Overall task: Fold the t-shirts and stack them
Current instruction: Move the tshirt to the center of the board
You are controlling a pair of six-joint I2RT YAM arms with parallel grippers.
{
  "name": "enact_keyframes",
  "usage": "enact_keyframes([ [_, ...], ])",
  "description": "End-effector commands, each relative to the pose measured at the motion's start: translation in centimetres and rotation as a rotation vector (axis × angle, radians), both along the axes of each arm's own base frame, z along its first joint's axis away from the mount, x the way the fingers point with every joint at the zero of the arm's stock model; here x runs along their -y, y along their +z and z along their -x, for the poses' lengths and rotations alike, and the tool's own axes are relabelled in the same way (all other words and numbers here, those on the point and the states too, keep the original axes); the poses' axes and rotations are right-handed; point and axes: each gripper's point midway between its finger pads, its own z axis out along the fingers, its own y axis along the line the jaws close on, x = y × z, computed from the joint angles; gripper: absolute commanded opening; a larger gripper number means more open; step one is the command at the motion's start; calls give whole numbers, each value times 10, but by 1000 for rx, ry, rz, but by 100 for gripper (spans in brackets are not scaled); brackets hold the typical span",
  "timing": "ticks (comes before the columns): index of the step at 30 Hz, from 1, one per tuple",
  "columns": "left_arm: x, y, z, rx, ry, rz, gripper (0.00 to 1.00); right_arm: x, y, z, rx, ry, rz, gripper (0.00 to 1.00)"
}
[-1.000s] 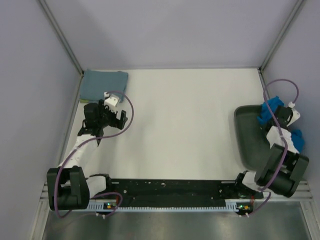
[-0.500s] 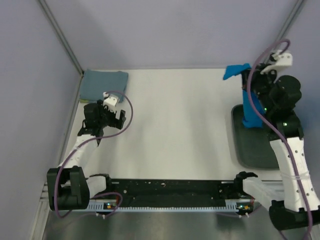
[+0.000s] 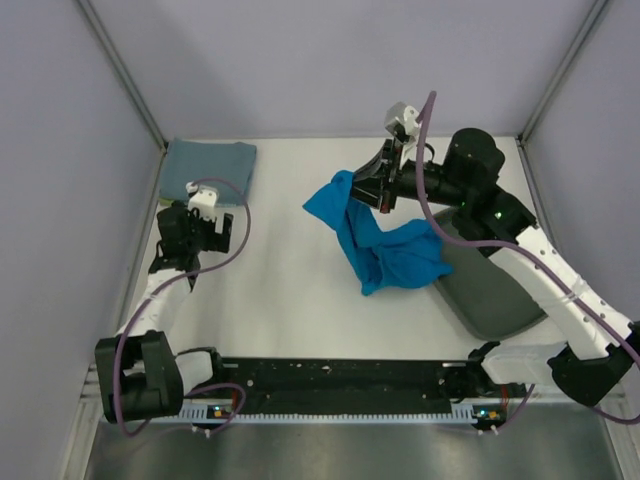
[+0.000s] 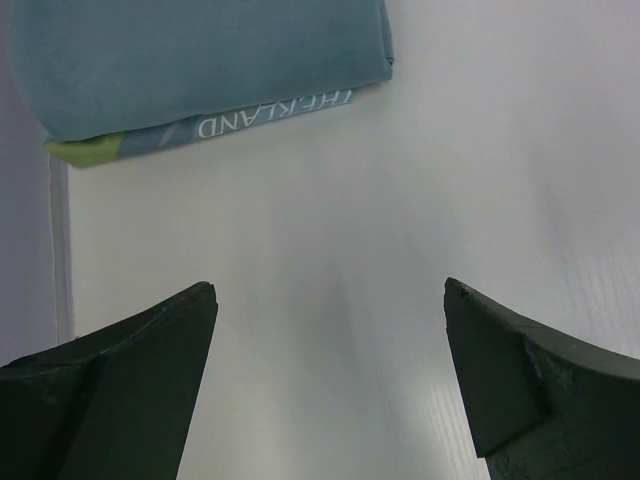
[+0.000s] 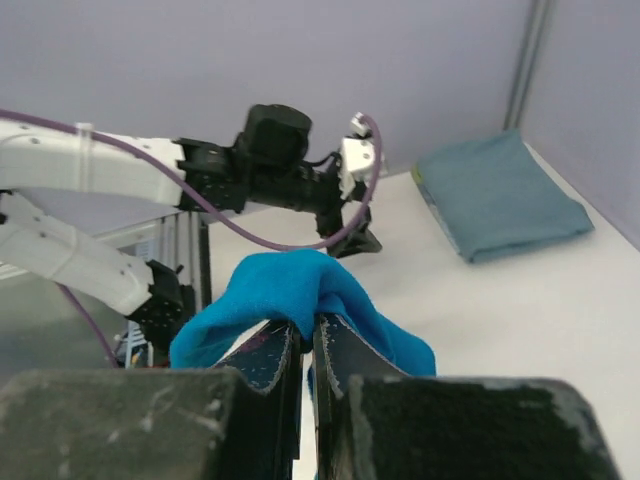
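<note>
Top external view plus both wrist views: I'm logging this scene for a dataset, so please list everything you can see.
cobalt t-shirt: one, bright blue, crumpled, hanging from the right pincer over the middle-right of the table, its lower end reaching the tray's edge
folded t-shirt: one, dusty grey-blue, square fold, far-left corner of the table
tray: one, dark green, right side of the table
table: one, white
left pincer: one, black, open, nothing between its fingers, just short of the folded t-shirt
right pincer: one, black, shut on the cobalt t-shirt, raised over the table's far middle
</note>
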Motion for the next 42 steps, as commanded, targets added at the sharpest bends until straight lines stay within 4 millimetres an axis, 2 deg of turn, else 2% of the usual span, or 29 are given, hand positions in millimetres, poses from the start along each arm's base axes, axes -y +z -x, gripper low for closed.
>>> enact_keyframes([
  [1, -20, 29, -14, 93, 81, -16, 99, 2, 66, 44, 165, 187, -164, 0],
  [5, -12, 29, -16, 81, 33, 2, 99, 8, 79, 38, 185, 113, -175, 0],
  [7, -5, 25, -16, 60, -3, 23, 99, 20, 90, 23, 222, -10, -176, 0],
  [10, -4, 20, -17, 42, -12, 25, 99, 43, 104, -9, 255, -249, -171, 0],
  [12, -4, 20, -18, 43, -10, 24, 99, 51, 133, -12, 314, -300, -190, 0],
  [13, -3, 21, -18, 45, -15, 26, 99, 52, 150, -7, 328, -289, -203, 0],
  [16, -1, 21, -18, 45, -25, 36, 99, 65, 225, 13, 473, -273, -277, 0],
  [18, -2, 21, -17, 45, -20, 32, 99, 76, 277, 44, 617, -222, -396, 0],
  [20, -3, 21, -17, 46, -10, 28, 99, 90, 317, 81, 709, -139, -562, 0],
  [21, -5, 20, -16, 48, -5, 24, 99, 98, 332, 104, 771, -80, -642, 0],
  [23, -7, 22, -16, 55, 8, 18, 99, 101, 339, 135, 813, 51, -727, 0],
  [25, -10, 24, -17, 60, 22, 13, 99, 97, 336, 141, 793, 118, -759, 0],
  [26, -11, 25, -17, 63, 30, 10, 99, 88, 328, 131, 759, 126, -741, 0],
  [28, -12, 25, -17, 64, 35, 11, 99, 60, 300, 95, 643, 117, -673, 0],
  [30, -13, 25, -18, 65, 42, 10, 99, 22, 255, 48, 487, 96, -569, 0],
  [31, -14, 24, -18, 63, 48, 6, 99, 0, 222, 20, 393, 74, -491, 0],
  [33, -18, 25, -18, 67, 67, -2, 99, -38, 143, -30, 238, 5, -310, 0],
  [34, -20, 23, -18, 62, 78, -6, 99, -55, 91, -54, 162, -45, -192, 0],
  [35, -22, 24, -18, 63, 85, -10, 99, -65, 38, -70, 106, -89, -66, 0],
  [36, -23, 23, -18, 61, 91, -15, 99, -70, -7, -87, 73, -144, 35, 0],
  [37, -23, 22, -18, 58, 90, -16, 99, -71, -55, -99, 12, -195, 141, 0],
  [39, -23, 20, -18, 54, 86, -13, 99, -61, -134, -115, -49, -279, 327, 0],
  [42, -22, 18, -19, 49, 81, -12, 99, -28, -238, -118, -153, -374, 591, 0],
])
